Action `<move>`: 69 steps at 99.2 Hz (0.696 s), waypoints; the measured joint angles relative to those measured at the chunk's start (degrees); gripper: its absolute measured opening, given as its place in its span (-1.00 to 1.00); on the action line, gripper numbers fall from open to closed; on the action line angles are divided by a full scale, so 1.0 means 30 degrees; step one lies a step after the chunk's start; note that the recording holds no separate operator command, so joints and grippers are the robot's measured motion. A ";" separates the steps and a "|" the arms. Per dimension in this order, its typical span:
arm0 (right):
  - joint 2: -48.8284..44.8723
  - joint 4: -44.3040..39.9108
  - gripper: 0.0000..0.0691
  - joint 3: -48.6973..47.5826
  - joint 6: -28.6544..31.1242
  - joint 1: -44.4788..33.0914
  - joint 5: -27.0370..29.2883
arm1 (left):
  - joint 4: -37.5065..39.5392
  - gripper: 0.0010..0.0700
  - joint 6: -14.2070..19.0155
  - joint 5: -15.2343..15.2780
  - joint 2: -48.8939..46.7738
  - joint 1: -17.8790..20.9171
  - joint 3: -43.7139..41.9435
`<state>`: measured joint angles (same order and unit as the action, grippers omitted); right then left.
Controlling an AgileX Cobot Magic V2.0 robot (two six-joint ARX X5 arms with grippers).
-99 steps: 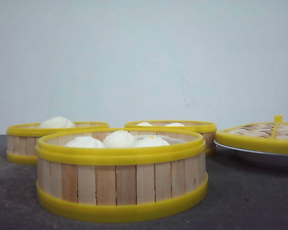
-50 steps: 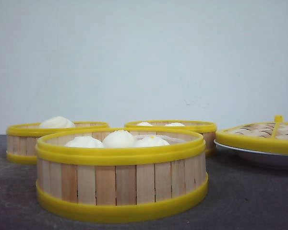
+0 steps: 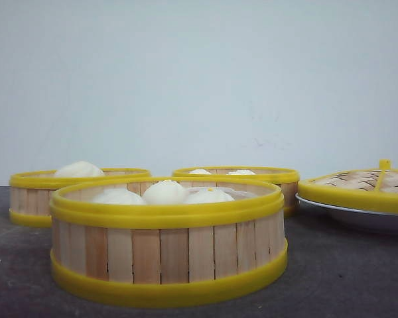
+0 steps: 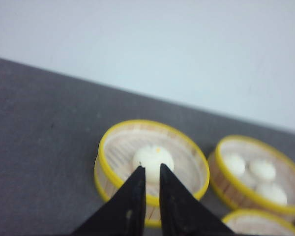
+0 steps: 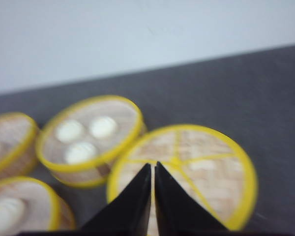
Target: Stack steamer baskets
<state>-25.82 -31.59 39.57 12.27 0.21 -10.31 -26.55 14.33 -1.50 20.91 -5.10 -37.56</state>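
Front view: three steamer baskets sit separately on the dark counter (image 3: 345,278), none on top of another. The near basket (image 3: 167,242) fills the lower centre of the frame and holds three white buns (image 3: 164,192). The left rear basket (image 3: 36,195) sits at mid-left with one bun (image 3: 78,169) showing above its rim. The right rear basket (image 3: 265,177) sits just right of centre, partly hidden behind the near one. At the right edge, the woven lid (image 3: 365,185) rests on a white plate (image 3: 358,215). No arm appears in this view.

Left wrist view: the left end effector (image 4: 149,184) sits at bottom centre, empty, fingers nearly together with only a thin slit between them. Its tips overlap the near rim of the one-bun basket in the frame, but contact cannot be judged. A three-bun basket is at the right of the frame, and a sliver of the third at bottom right.

Right wrist view (blurred): the right end effector (image 5: 153,182) sits at bottom centre, also nearly closed and holding nothing. It is lined up over the lid at lower right of the frame. A three-bun basket sits at centre-left, with the two others cut off at the left edge and lower left.

Progress: judged at zero. No basket is gripped or stacked. Two placements remain to build the stack; whether the lid goes on top is not stated by the task.
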 joint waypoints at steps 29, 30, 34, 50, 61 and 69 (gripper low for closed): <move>-0.6543 -0.2820 -0.97 0.3133 -0.2339 0.0000 0.0452 | -0.3920 -0.96 -0.3490 -0.0102 0.5544 0.0000 -0.4408; -0.6725 -0.2871 -0.97 0.3133 -0.2368 0.0000 0.0459 | -0.3978 -0.96 -0.3541 -0.0102 0.5683 0.0000 -0.4408; -0.7337 -0.3104 -0.97 0.3133 -0.2521 0.0000 0.0503 | -0.4342 -0.96 -0.3745 -0.0146 0.6295 0.0000 -0.4408; -0.8808 -0.3271 -0.97 0.3126 -0.2994 0.0000 0.0933 | -0.5151 -0.96 -0.4080 -0.0627 0.8378 0.0000 -0.4386; -0.9267 -0.3279 -0.97 0.3126 -0.3118 0.0000 0.0947 | -0.5180 -0.95 -0.4116 -0.0627 0.8947 0.0000 -0.4386; -0.9311 -0.3279 -0.81 0.3126 -0.3177 0.0000 0.0947 | -0.5217 -0.94 -0.4138 -0.0627 0.9202 0.0000 -0.4386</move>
<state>-53.76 -41.43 48.95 2.74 0.21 -7.46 -42.19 1.91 -3.38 48.51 -5.10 -50.72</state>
